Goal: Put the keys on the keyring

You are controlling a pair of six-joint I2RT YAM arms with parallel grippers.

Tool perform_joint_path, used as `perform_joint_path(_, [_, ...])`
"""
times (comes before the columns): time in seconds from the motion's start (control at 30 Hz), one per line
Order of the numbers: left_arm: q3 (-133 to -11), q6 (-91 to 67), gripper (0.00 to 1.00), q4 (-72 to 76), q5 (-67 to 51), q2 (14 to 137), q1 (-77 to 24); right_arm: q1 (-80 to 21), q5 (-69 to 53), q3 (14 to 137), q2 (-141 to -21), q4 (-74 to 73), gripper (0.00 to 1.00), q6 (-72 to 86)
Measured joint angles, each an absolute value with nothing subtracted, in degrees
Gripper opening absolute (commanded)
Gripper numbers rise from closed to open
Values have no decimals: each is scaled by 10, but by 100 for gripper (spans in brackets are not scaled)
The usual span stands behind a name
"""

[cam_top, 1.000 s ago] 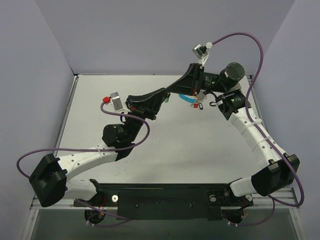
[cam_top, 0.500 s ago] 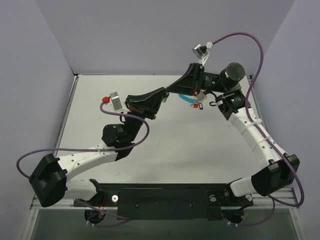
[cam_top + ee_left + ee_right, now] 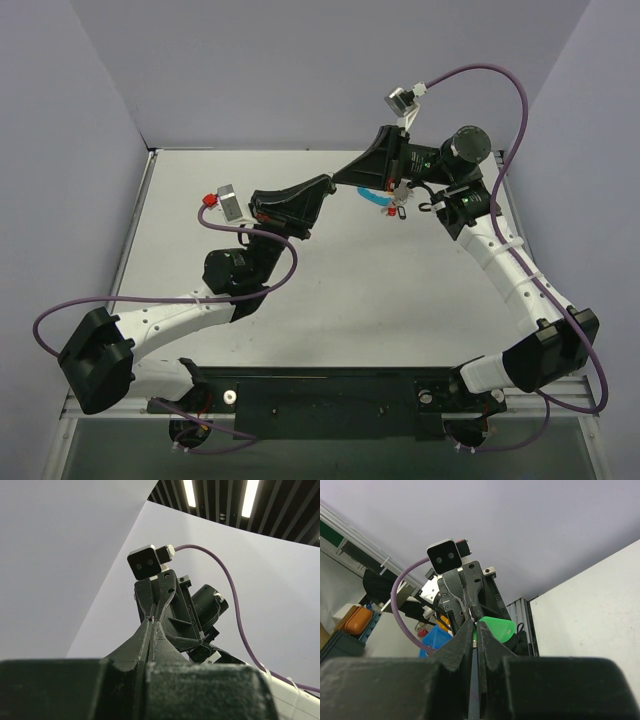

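Note:
My two grippers meet tip to tip above the back of the table, the left gripper [image 3: 328, 187] coming from the left and the right gripper [image 3: 339, 181] from the right. In the right wrist view a green key [image 3: 499, 627] sticks out beside my right gripper [image 3: 474, 622], whose fingers are pressed shut at the key's edge. The left fingers [image 3: 462, 592] reach the same spot. In the left wrist view my left gripper [image 3: 152, 621] is shut on a thin glinting sliver; the green head is hidden there. The keyring [image 3: 373, 197], with its light-blue segment and small tags [image 3: 400, 211], sits under the right gripper.
Purple walls close in the white table [image 3: 400, 290] at the back and both sides. Purple cables loop off both wrists. A blue bin [image 3: 432, 637] and an orange object [image 3: 355, 620] stand beyond the table's edge in the right wrist view.
The right gripper's jaws have closed from a small gap to shut at the green key. The left wrist has barely moved. The keyring has not moved.

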State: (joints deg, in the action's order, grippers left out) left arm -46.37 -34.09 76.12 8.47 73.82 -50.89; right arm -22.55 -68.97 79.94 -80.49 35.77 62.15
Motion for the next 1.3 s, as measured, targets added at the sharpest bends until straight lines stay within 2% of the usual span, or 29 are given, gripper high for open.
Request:
perform_joint_path(0.23, [-463,-345,2,764,83,738,-509,-223,-690,799,-805,363,0,628])
perform_joint_path(0.37, [-460,-353,25,767,83,738,-509,-221,-693,799,-805,362,0,628])
perform_joint_path(0.43, [-456,-356,32,768,85,738,-509,-220,-693,799,-805,362,0,627])
perform_joint_path(0.5, [-450,-357,36,766,88,738,-508,-215,-693,799,-805,363,0,626])
perform_joint_path(0.9, [-428,-354,47,760,92,720,-508,-205,-693,799,-805,323,0,577])
perform_joint_path(1.07, [-402,-341,49,757,96,681,-507,-191,-692,799,-802,229,0,488])
perform_joint_path(1.3, [-347,-317,52,729,101,575,-496,-150,-670,798,-785,-49,0,237])
